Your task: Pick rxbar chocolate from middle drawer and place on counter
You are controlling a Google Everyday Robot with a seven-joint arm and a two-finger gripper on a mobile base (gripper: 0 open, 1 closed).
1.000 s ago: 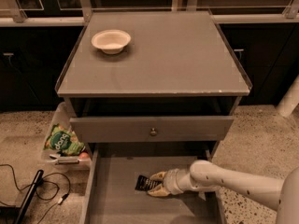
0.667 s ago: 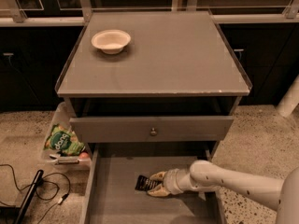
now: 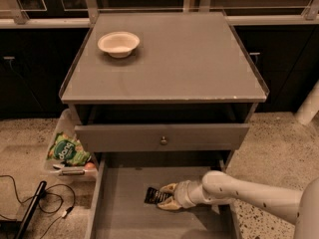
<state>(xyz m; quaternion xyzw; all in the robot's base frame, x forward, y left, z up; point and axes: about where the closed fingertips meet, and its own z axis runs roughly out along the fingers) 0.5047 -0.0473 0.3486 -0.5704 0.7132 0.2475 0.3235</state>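
The tool [image 3: 168, 196] sits in the middle drawer [image 3: 119, 210], closed on the right end of the rxbar chocolate [image 3: 152, 195]. Now lift straight up

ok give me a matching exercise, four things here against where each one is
1 bowl
2 rxbar chocolate
3 green snack bag
4 tool

a in the clear bin, low left
b on the counter
c reaching into the middle drawer from the right, at the bar
d lying flat on that drawer's floor

Pairs: 1-b, 2-d, 3-a, 4-c
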